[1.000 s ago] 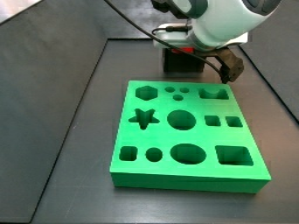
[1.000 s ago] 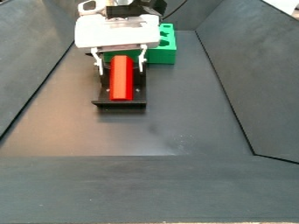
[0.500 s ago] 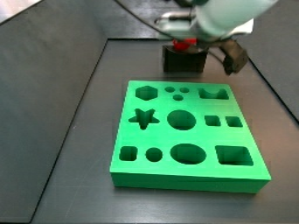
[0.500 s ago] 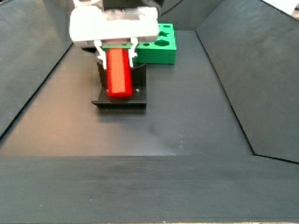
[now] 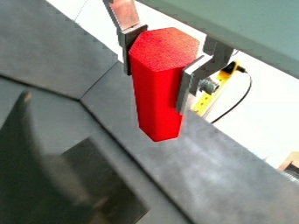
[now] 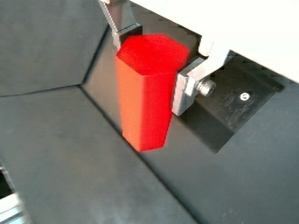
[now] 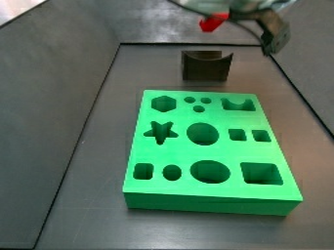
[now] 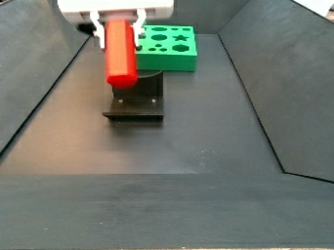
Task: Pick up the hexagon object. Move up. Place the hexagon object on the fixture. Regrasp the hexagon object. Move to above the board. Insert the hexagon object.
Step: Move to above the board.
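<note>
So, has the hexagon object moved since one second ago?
Yes. The hexagon object, held by the gripper, has gone up: it lay in the fixture before and now hangs clear above it.

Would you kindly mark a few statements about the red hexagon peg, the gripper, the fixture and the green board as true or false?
1. The gripper holds the hexagon object between its fingers. True.
2. The hexagon object rests in the notch of the fixture. False: in both side views it hangs clear above the fixture, whose notch is empty.
3. The hexagon object sits in a hole of the board. False: all the board's holes are open.
4. In both wrist views the fingers clamp the peg near its upper end. True.
5. The fixture stands on the board. False: it stands on the dark floor beside it.
</note>
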Robot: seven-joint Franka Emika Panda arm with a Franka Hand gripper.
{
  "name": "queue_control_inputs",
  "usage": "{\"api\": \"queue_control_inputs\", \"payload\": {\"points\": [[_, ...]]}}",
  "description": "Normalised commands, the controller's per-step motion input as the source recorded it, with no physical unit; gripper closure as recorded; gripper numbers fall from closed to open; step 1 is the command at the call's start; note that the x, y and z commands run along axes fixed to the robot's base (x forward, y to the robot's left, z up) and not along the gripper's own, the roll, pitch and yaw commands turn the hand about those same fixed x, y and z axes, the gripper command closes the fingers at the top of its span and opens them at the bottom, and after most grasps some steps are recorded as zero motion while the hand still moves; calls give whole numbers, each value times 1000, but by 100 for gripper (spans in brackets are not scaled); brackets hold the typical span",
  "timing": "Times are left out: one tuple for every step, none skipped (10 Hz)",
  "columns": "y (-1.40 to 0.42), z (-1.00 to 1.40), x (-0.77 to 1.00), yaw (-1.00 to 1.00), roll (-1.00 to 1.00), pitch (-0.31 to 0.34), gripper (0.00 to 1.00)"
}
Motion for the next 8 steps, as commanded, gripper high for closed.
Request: {"api": "queue_control_inputs", "payload": {"points": [[128, 1000, 74, 10, -37, 58, 100], [119, 1000, 67, 20, -46, 72, 100], [109, 1000, 62, 29, -44, 81, 100], [101, 1000, 59, 40, -52, 88, 100], [92, 1000, 56, 49, -51, 98, 100], [82, 1000, 54, 59, -47, 106, 100], [75, 1000, 55, 64, -43, 109, 100], [61, 1000, 54, 80, -49, 111, 100]]}}
